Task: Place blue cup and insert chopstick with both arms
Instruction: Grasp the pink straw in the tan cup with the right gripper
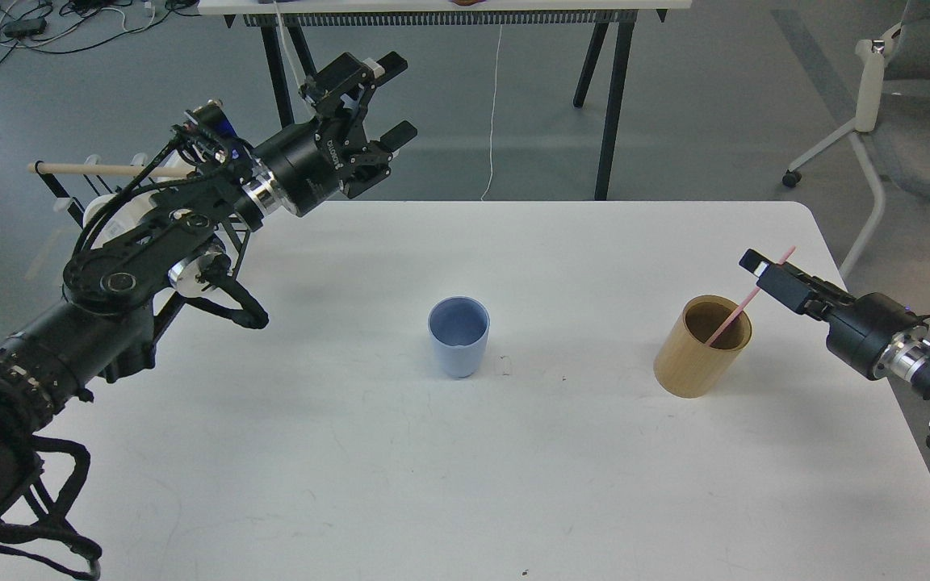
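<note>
A light blue cup (458, 336) stands upright and empty on the white table (465, 484), near its middle. To its right stands a tan cylindrical holder (701, 349) with a pink chopstick (735, 313) leaning out of it to the upper right. My left gripper (394, 98) is open and empty, raised beyond the table's back left edge, far from the cup. My right gripper (765, 273) reaches in from the right and sits at the chopstick's upper part. Its fingers are seen side-on and I cannot tell them apart, nor whether they touch the chopstick.
A black rack (102, 266) with white cups (114, 218) and a wooden rod (102, 169) stands at the table's left back corner, behind my left arm. Another table's black legs (614, 105) stand behind, and a chair (909, 89) is at the right.
</note>
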{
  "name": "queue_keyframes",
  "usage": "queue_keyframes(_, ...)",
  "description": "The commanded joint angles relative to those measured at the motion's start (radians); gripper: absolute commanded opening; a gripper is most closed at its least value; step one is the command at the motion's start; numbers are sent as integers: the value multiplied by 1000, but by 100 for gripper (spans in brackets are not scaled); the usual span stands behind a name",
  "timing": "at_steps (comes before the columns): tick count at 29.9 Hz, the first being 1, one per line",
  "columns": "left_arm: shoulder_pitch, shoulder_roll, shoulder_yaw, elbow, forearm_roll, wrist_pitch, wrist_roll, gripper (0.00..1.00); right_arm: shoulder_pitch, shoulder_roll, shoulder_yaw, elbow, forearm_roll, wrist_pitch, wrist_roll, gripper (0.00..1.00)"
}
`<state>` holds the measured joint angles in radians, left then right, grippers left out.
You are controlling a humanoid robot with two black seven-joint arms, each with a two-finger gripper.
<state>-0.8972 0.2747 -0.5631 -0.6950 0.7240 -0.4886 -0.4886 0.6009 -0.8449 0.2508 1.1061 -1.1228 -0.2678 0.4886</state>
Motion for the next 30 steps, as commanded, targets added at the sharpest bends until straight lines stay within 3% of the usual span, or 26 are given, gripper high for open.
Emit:
queue_keyframes(1, 7, 1, -1, 3, 0, 0, 0, 99, -12, -10, 5, 6, 1, -21, 0, 41)
queue_keyframes(6, 14, -2, -1, 5, 0, 0, 0, 99, -15, -14, 10, 8, 3, -47, 0, 19)
queue_keyframes(14, 21, -2, -3, 6, -1, 0, 0, 99, -20, -26, 18, 8, 3, -54, 0, 4)
queue_keyframes(20, 26, -2, -7, 6, -3, 0, 0, 99, -18, -48, 25, 14, 6, -51, 0, 0)
queue_keyframes(30, 35, -12, -8, 9, -3, 0, 0, 99, -1, -219, 133, 178, 17, -16, 0, 0)
